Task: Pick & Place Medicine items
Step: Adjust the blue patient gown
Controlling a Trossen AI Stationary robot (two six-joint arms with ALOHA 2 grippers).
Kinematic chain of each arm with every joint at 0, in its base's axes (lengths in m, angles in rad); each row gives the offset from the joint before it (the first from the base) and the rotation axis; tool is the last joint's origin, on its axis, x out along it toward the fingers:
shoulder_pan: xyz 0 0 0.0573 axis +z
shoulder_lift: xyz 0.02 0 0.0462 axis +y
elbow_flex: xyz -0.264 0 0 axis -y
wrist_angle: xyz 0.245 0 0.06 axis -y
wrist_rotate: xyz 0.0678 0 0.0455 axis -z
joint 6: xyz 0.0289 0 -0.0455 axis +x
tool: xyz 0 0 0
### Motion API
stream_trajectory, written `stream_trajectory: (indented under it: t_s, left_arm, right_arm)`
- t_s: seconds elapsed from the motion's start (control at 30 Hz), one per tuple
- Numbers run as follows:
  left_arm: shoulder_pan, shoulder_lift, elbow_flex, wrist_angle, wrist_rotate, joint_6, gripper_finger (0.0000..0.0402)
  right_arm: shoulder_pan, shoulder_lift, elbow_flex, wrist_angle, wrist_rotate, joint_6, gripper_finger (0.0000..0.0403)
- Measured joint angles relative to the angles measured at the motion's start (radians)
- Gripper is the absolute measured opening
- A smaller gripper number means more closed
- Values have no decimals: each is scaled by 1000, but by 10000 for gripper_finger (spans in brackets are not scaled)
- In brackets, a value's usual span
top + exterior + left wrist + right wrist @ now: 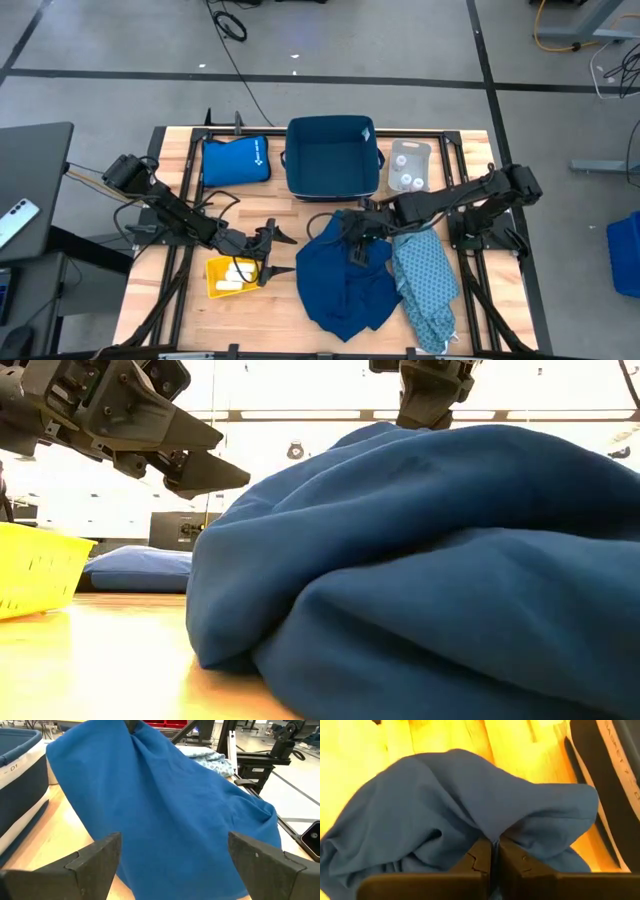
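The solid blue cloth [345,275] is pinched in the right pincer [492,851]; it should be lifted gently clear of the counter [150,320]. The left pincer [272,252] is spread to the right of the yellow tray [214,284], where cream medicine packs [233,279] lie

We see a pale wooden desk [170,300] carrying a yellow plastic tray [216,272], a flat blue pouch [236,160], a dark blue bin [332,157], a clear bottle pack [410,166], a crumpled dark blue cloth [345,280] and a patterned light blue cloth [426,283].
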State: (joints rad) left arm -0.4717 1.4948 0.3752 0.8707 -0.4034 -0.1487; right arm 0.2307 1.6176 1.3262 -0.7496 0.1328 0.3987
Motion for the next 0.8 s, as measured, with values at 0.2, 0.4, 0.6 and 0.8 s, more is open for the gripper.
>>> stream_trajectory:
  t_s: [0.2, 0.4, 0.6, 0.8]
  left_arm:
    - [0, 0, 0, 0, 0, 4, 364]
    - [0, 0, 0, -3, 0, 4, 364]
    - [0, 0, 0, -6, 0, 6, 364]
    - [0, 0, 0, -6, 0, 6, 364]
  right_arm:
    - [3, -1, 0, 2, -39, -30, 72]
    - [27, -1, 0, 2, -63, -95, 158]
    - [52, -1, 2, -27, -29, -152, 227]
    - [65, -1, 73, -141, 51, -193, 242]
